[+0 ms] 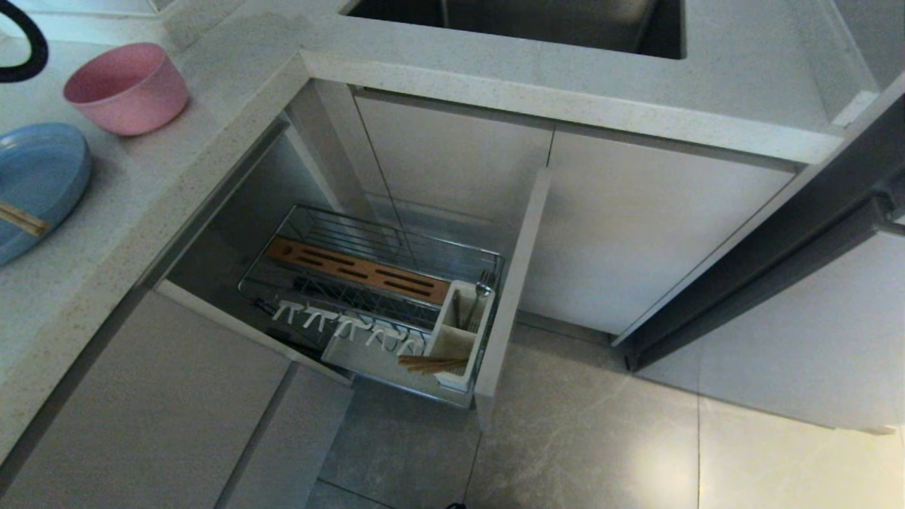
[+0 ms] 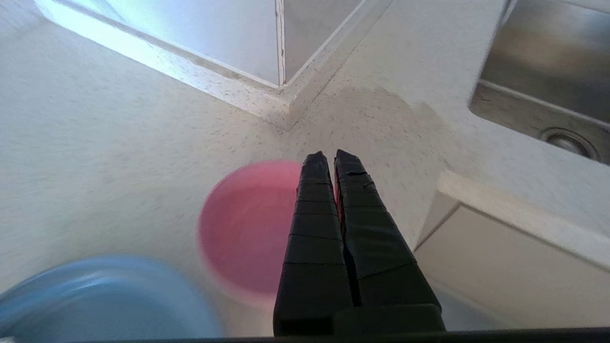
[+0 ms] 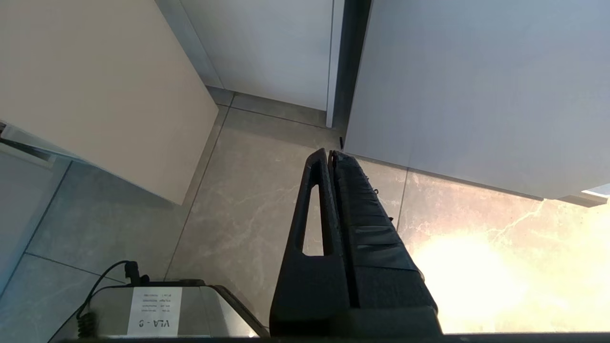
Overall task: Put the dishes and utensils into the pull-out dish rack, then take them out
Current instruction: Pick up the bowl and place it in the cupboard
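The left gripper [image 2: 329, 159] is hovering above the counter [image 2: 119, 133] with its two black fingers [image 2: 312, 209] pressed together, holding nothing. Its tips are pointing just past the far rim of the pink bowl [image 2: 248, 228], which is sitting upright on the counter just below. Beside the bowl, the light-blue plate [image 2: 105, 300] is lying flat, close to the bowl but blurred in the left wrist view. In the head view a chopstick end [image 1: 21, 220] is resting across the plate, the rest running out of frame. Beyond the bowl the counter is turning a corner toward a steel sink [image 2: 548, 90].

The right gripper [image 3: 331, 155] is hanging low over the tiled floor [image 3: 248, 200], its fingers also closed against each other and empty, with beige cabinet doors [image 3: 452, 85] ahead of it and part of the robot's base [image 3: 157, 309] beneath.

Below the counter, the pull-out dish rack [image 1: 283, 233] is standing drawn out from the cabinet, its flat front panel [image 1: 512, 283] toward the floor. Inside it the slotted wooden strip [image 1: 357, 271] is lying along the wire basket, the row of white pegs [image 1: 346, 329] is running in front of it, and the white utensil caddy [image 1: 459, 332] is sitting at the panel end. More chopsticks [image 1: 433, 364] are lying at the caddy's near end.
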{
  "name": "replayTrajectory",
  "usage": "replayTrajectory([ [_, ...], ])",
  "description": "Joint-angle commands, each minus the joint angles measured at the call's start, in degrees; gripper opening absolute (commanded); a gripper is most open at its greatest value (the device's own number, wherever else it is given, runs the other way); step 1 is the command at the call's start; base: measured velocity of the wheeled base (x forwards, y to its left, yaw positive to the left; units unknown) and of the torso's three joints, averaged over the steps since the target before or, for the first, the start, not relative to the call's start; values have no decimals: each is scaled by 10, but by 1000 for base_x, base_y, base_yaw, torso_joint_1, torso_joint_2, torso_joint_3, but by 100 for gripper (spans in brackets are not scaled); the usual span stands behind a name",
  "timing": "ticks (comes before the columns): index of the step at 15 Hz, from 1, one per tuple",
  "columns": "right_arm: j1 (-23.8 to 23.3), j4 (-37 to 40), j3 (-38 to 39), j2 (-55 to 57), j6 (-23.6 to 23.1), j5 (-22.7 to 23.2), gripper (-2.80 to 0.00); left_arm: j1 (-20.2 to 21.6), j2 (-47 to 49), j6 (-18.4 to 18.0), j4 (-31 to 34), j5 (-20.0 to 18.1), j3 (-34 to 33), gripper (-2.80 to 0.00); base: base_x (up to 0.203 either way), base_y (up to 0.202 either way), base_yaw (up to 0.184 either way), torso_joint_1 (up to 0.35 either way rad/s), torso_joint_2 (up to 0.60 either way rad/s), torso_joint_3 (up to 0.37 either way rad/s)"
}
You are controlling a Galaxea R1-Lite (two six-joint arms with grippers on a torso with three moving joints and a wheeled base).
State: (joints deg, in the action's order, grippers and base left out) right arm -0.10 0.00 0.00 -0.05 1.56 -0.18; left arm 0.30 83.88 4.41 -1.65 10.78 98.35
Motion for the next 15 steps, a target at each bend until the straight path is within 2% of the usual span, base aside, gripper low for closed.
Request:
replayTrajectory([
  [1, 0, 0, 0, 0, 0, 0, -280, -1, 81, 12, 40, 5, 84, -280, 0, 0, 0, 0, 0, 0],
  [3, 0, 0, 0, 0, 0, 0, -280, -2, 113, 21, 88, 4, 120, -280, 0, 0, 0, 0, 0, 0],
  [6, 0, 0, 0, 0, 0, 0, -280, -10, 123, 3, 98, 10, 120, -280, 0, 0, 0, 0, 0, 0],
  [12, 0, 0, 0, 0, -1, 0, -280, -10, 118, 2, 111, 13, 120, -280, 0, 0, 0, 0, 0, 0],
  [14, 0, 0, 0, 0, 0, 0, -280, -10, 118, 2, 110, 28, 120, -280, 0, 0, 0, 0, 0, 0],
  [15, 0, 0, 0, 0, 0, 0, -280, -10, 118, 2, 109, 30, 120, -142, 0, 0, 0, 0, 0, 0],
])
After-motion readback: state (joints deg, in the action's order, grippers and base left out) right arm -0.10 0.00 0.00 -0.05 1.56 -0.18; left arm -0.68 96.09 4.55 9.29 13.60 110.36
